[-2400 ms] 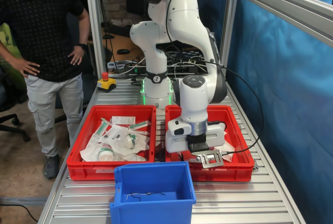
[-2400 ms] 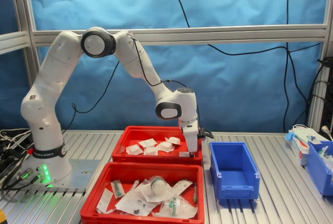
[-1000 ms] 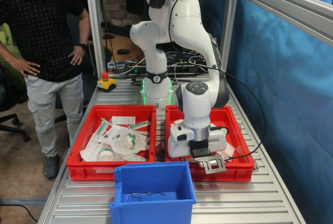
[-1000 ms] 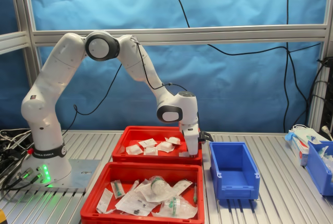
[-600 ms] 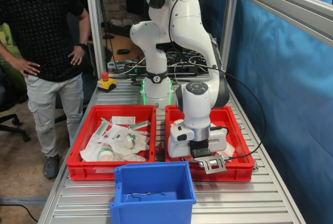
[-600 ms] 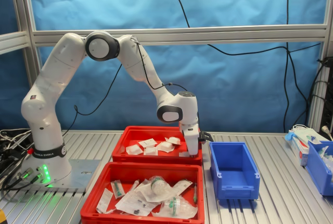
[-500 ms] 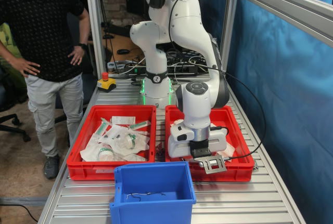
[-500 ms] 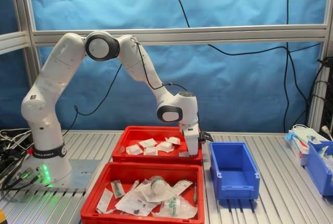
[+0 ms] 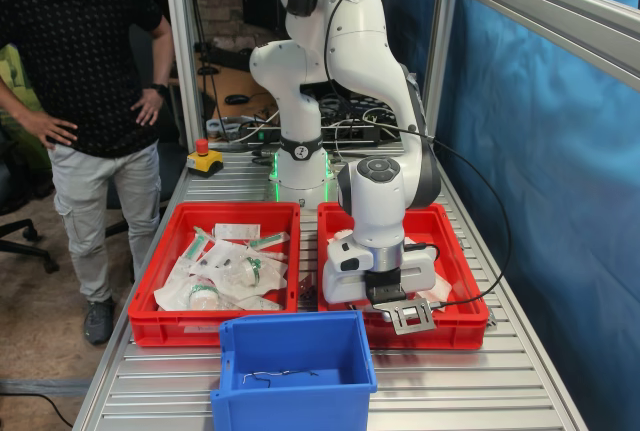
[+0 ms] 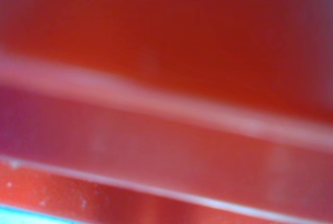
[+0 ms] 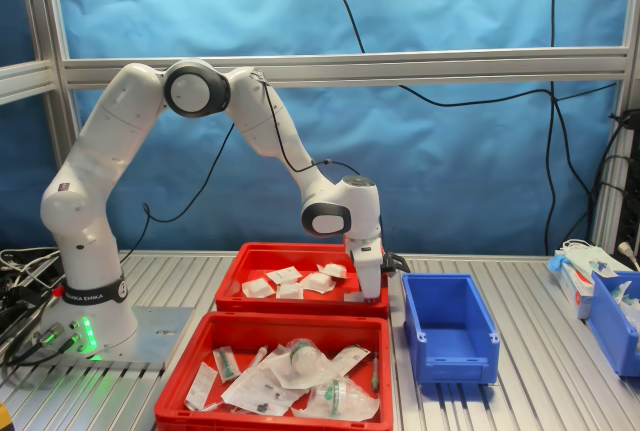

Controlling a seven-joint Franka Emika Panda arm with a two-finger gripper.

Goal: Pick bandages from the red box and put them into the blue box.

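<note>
Wrist view gives me only a blurred wall of red [image 10: 171,37], the plastic of the red box [image 9: 455,251] filling the picture from very close, so it tells me nothing of my fingers [image 11: 355,296]. In the second exterior view my hand points straight down into the red box [image 11: 300,251] at the end nearest the blue box [image 11: 447,326], and my fingers are sunk below the rim; I cannot tell whether they are wide, narrow or closed on anything. The bandages [image 11: 290,282] lie as a loose cluster of white square packets on the floor of that box, toward the second exterior view's left of my hand. In the first exterior view my wrist hides most of the box floor, with a bit of white packet [image 9: 436,291] showing beside it. The twin red crate [image 9: 215,266] sits just beside, full of larger crinkly packs [image 9: 225,273] with green marks. The blue box [image 9: 293,369] stands on the ribbed metal worktop [image 9: 480,391] close to both crates, holding only a thin dark wire-like scrap [image 9: 275,375]. A man in a dark shirt [image 9: 85,81] stands at the first exterior view's left, hands on hips.
</note>
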